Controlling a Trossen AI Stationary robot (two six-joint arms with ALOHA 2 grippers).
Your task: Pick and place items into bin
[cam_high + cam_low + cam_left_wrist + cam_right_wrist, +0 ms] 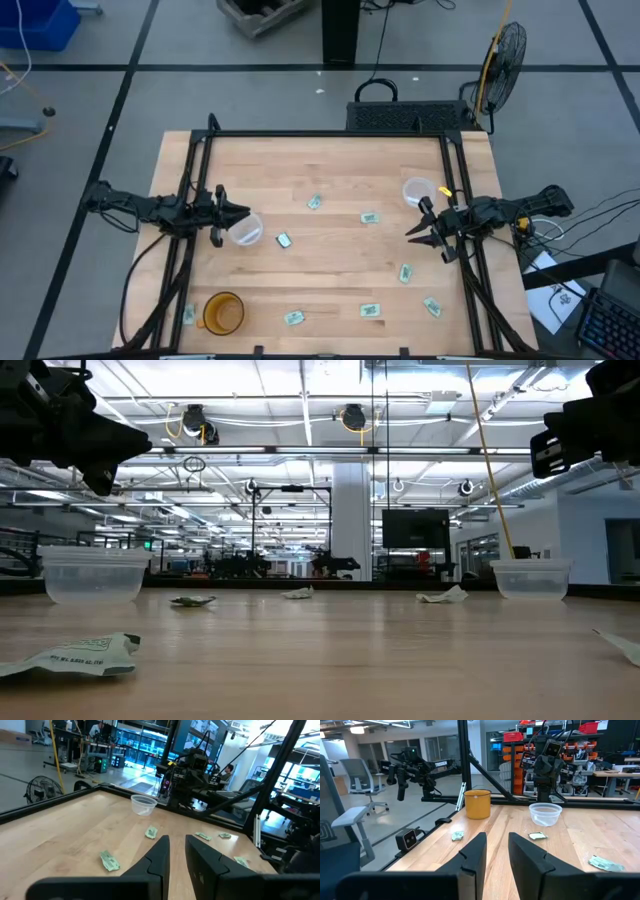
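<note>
Several small pale green and white packets lie flat and scattered on the wooden table, among them packet (314,202), packet (370,217), packet (405,272) and packet (293,318); one packet (75,656) lies close in the low view. My left gripper (246,212) (177,840) hovers above the table by a clear cup (245,231), its fingers a narrow gap apart and holding nothing. My right gripper (409,232) (497,837) hovers near the table's right edge, also narrowly open and holding nothing.
A second clear cup (418,190) stands by the right edge, and an orange cup (223,312) stands at the near left corner. A black frame (330,133) runs round the table's far and side edges. Open wood lies between the packets in the middle.
</note>
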